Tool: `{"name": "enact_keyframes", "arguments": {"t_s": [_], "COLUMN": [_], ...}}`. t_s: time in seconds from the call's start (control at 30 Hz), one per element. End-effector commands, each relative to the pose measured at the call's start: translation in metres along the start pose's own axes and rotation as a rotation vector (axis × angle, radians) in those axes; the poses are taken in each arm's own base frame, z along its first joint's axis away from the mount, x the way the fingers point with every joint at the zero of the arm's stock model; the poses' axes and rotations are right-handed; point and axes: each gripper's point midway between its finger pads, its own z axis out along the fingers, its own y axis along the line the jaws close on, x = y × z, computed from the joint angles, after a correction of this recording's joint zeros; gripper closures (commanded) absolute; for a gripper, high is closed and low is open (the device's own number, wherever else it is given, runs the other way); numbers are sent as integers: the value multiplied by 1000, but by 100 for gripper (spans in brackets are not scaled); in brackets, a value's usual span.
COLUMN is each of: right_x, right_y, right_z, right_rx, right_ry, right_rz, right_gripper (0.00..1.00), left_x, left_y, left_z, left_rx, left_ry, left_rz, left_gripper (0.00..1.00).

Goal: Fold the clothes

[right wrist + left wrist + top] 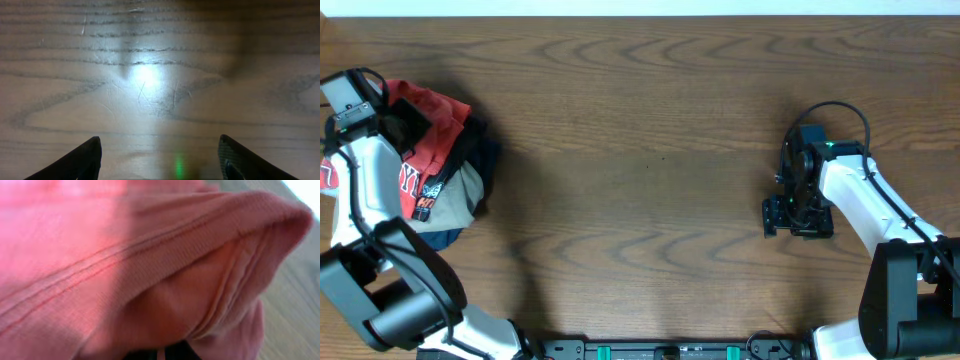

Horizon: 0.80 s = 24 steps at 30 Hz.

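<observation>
At the left edge of the desk (650, 150), the red-orange T-shirt (440, 115) is heaped on a pile of other garments (460, 195). The left gripper (400, 122) is set against the shirt; its fingers are together. The right gripper (160, 162) is held with fingers apart above the desk, well apart from the shirt.

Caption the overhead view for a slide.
Left end effector at the crumpled red-orange T-shirt; right end effector open over the wooden table.
</observation>
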Motion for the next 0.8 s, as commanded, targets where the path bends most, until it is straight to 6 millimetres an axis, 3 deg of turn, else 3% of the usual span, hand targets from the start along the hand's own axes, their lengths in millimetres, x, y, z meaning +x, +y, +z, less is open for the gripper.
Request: {"name": "enact_keyframes", "arguments": {"t_s": [0.0, 0.13, 0.33, 0.47, 0.6, 0.77], "right_x": [-6, -5, -6, -6, -5, -3], "right_y": [-3, -3, -3, -3, -3, -3], "right_z": [-8, -8, -8, -8, -8, -8], "right_rx": [-1, -1, -2, -2, -2, 0], "right_ry": [-33, -31, -33, -33, -31, -21], "right_rz": [4, 8, 19, 23, 26, 26], "right_gripper": [27, 27, 27, 27, 27, 27], "left_x": [-24, -62, -80, -81, -87, -112], "left_y": [-4, -5, 48, 66, 58, 21], "left_z": [-1, -10, -17, -19, -22, -47], "left_rx": [16, 31, -164, -185, -98, 69], "left_ry": [-100, -246, -323, -313, -314, -372], "left_rz": [7, 1, -55, -81, -82, -46], "left_gripper": [91, 91, 90, 65, 52, 33]}}
